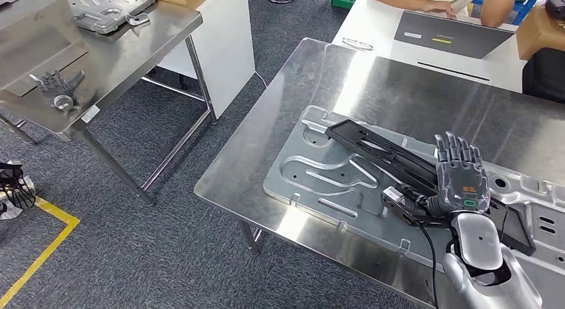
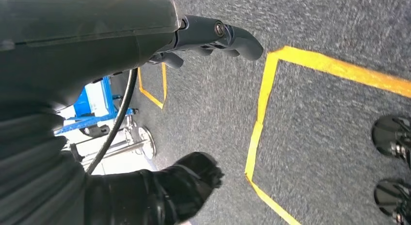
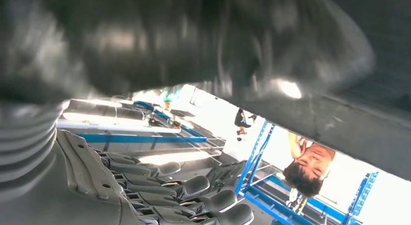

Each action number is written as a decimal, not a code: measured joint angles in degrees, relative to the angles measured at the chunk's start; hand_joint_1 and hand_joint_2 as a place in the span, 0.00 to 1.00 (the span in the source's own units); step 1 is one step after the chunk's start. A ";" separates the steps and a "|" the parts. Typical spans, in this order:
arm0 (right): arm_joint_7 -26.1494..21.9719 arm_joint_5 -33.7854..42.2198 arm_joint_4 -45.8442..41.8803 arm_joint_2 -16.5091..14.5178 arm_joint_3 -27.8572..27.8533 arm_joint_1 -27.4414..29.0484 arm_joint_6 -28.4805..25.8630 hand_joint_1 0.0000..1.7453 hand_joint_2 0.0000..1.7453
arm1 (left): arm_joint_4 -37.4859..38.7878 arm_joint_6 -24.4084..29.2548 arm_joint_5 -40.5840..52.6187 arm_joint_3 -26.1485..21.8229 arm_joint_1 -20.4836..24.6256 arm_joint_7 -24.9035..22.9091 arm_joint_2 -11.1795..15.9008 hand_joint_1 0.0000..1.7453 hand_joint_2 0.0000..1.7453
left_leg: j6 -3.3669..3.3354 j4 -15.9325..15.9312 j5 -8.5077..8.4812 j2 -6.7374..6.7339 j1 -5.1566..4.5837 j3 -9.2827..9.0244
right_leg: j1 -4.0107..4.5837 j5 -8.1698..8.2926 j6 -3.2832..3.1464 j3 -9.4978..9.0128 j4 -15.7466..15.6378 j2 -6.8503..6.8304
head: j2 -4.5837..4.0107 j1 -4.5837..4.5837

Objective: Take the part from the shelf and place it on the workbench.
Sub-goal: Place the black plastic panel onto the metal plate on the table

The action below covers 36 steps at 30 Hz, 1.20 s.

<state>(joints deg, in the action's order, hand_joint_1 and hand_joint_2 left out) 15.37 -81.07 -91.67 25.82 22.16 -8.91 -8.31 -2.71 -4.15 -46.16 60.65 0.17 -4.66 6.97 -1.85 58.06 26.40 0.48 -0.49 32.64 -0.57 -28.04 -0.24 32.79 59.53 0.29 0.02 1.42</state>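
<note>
no readable text, labels, numbers or signs anywhere

A big shiny metal workbench (image 1: pixel 373 89) stands on a grey carpet floor (image 1: pixel 133 249). A flat silver metal plate (image 1: pixel 313 179) with grooves lies right on the workbench. A long black part (image 1: pixel 380 152) lies on top of that plate. A second metal table (image 1: pixel 133 56) stands well apart, with a grey tray (image 1: pixel 110 12) on it. Yellow tape (image 1: pixel 40 252) marks the floor.
</note>
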 joint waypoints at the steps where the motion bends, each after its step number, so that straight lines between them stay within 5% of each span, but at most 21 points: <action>1: -0.01 0.01 -0.01 -0.04 0.00 0.00 0.00 0.00 0.00 | 0.00 -0.03 -0.03 0.00 0.00 0.00 0.00 0.00 0.00 | 0.03 -0.01 0.01 0.00 0.00 0.00 | 0.00 -0.02 -0.03 0.00 0.00 0.00 | 0.00 0.00; 28: -3.16 7.41 -4.49 -2.67 3.17 -1.39 0.73 0.00 0.00 | 0.00 -0.22 -1.28 0.40 0.00 -0.20 0.01 0.00 0.00 | 0.20 0.04 0.10 0.02 -0.08 0.01 | -0.13 -0.06 -0.02 -0.12 -0.04 -0.08 | 0.00 0.00; 34: -3.24 7.21 -6.95 -3.57 4.75 -2.47 -1.84 0.00 0.00 | 0.00 0.05 -1.45 0.76 0.06 -0.28 0.10 0.00 0.00 | -0.81 -0.53 -0.46 -0.06 -0.06 -0.36 | -0.29 0.10 0.89 -0.77 -0.40 -0.03 | 0.00 0.01; 36: -3.16 7.07 -7.62 -3.71 5.02 -3.03 -2.29 0.00 0.00 | 0.00 0.09 -1.49 0.83 0.13 -0.39 0.10 0.00 0.00 | -1.07 -1.87 -1.31 -0.24 0.43 -0.86 | -0.19 -1.93 1.17 0.12 1.93 -0.08 | 0.00 -0.02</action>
<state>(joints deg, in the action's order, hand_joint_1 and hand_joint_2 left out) 12.21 -74.00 -99.29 22.11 27.18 -11.93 -10.60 -2.71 -4.06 -47.65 61.48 0.30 -5.04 7.07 -2.92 56.19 25.10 0.24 -0.06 31.78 -0.76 -29.97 0.93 32.90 61.46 0.21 0.02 1.40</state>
